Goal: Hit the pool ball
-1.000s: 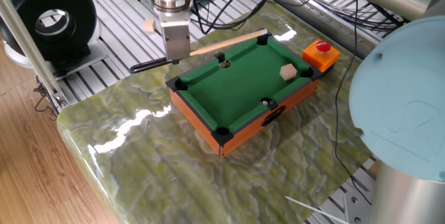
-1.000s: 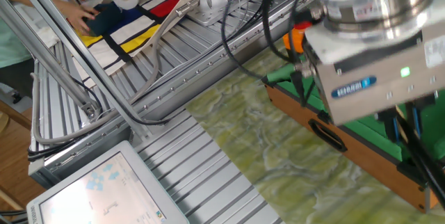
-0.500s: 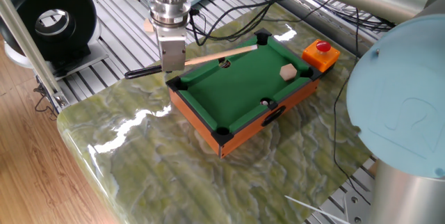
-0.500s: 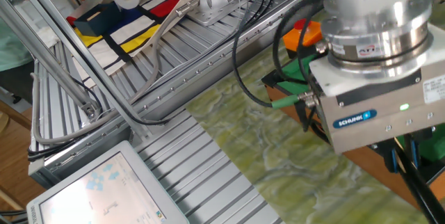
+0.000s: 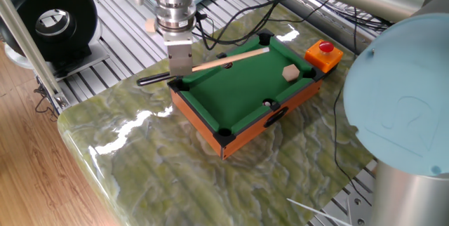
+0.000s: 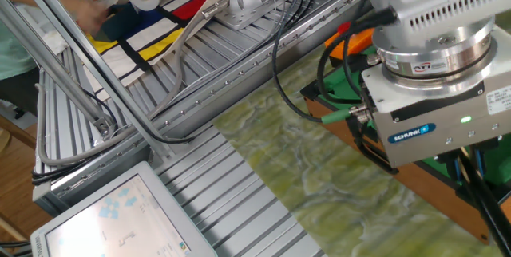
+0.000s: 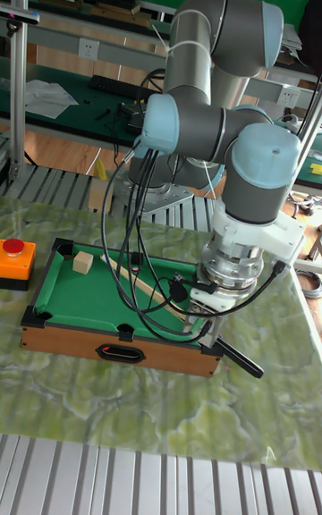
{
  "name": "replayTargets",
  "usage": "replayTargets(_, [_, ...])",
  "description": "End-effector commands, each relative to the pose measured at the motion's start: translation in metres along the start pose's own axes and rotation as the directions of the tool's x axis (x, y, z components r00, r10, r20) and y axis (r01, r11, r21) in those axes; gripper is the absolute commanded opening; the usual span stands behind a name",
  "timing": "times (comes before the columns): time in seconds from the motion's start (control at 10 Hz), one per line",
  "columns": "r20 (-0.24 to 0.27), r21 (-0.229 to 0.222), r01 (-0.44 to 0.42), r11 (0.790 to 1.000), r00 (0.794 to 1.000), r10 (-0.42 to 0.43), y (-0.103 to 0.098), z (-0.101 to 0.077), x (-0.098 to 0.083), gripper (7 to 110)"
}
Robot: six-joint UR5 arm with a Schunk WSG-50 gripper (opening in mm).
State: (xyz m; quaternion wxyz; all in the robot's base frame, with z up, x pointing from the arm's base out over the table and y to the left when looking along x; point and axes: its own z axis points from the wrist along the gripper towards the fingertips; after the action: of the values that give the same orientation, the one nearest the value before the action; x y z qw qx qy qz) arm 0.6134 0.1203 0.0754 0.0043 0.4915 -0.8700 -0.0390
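My gripper (image 5: 180, 70) hangs at the left corner of the small pool table (image 5: 210, 124) and is shut on a wooden cue stick (image 5: 228, 58). The cue's black handle (image 5: 151, 80) sticks out to the left. Its shaft runs across the green felt toward the far right corner pocket. A tiny dark thing, seemingly the pool ball (image 5: 226, 64), lies by the far side pocket, right against the shaft; it is too small to tell more. The tall fixed view shows the gripper (image 7: 208, 318) at the table's right end with the handle (image 7: 240, 358) in front of it.
A tan cube (image 5: 290, 72) sits on the felt near the right corner. A red button on an orange box (image 5: 324, 54) stands just past that corner. Cables (image 5: 231, 5) trail behind the table. The marbled tabletop edge (image 5: 84, 149) runs front left.
The gripper has shifted toward the table with the cue. The shaft, which lay along the far rail, now crosses the felt over the far side pocket.
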Motion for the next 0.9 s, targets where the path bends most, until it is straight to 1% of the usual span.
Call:
replayTargets(0.0, [-0.046,-0.006,-0.055,0.998,0.997,0.054,0.001,0.000,0.012,7])
replayTargets(0.1, [-0.009,-0.022,-0.057,0.998,0.998,0.057,0.005,0.000,0.003,7])
replayTargets(0.2, [0.012,-0.032,-0.052,0.998,0.999,0.053,0.007,0.000,-0.003,7])
replayTargets(0.3, [0.024,-0.048,-0.049,0.998,0.998,0.050,0.011,-0.001,-0.006,7])
replayTargets(0.5, [0.035,-0.051,-0.048,0.998,0.998,0.050,0.012,-0.001,-0.008,7])
replayTargets(0.6, [0.054,-0.055,-0.056,0.997,0.997,0.059,0.012,-0.001,-0.013,7])
replayTargets(0.7, [0.070,-0.049,-0.065,0.997,0.995,0.068,0.009,-0.001,-0.017,7])
replayTargets(0.8, [0.111,-0.017,-0.072,0.997,0.991,0.074,-0.004,-0.003,-0.027,7])
